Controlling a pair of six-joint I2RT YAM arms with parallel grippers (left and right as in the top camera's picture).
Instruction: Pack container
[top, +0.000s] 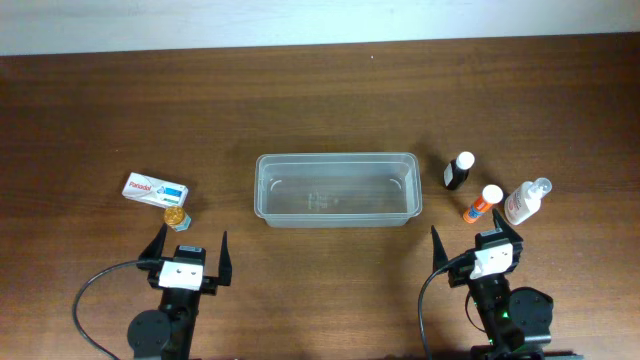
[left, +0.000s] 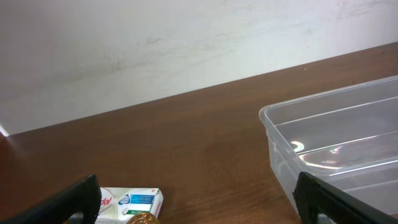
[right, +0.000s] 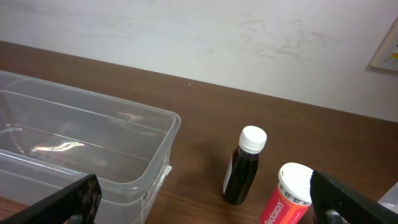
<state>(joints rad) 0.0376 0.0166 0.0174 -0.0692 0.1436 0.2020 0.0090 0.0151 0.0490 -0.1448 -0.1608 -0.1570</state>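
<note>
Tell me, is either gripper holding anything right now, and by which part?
Nothing is held. The left gripper and right gripper are both open and empty.

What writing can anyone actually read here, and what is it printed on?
"panadol": red letters on the white box; the left wrist view shows only its ending, "dol".
"Re...": white lettering on the orange tube; the rest is too blurred to read.
Label on the spray bottle: too small to read.
Paper wall sign: blurred and cut off by the frame edge, unreadable.
</note>
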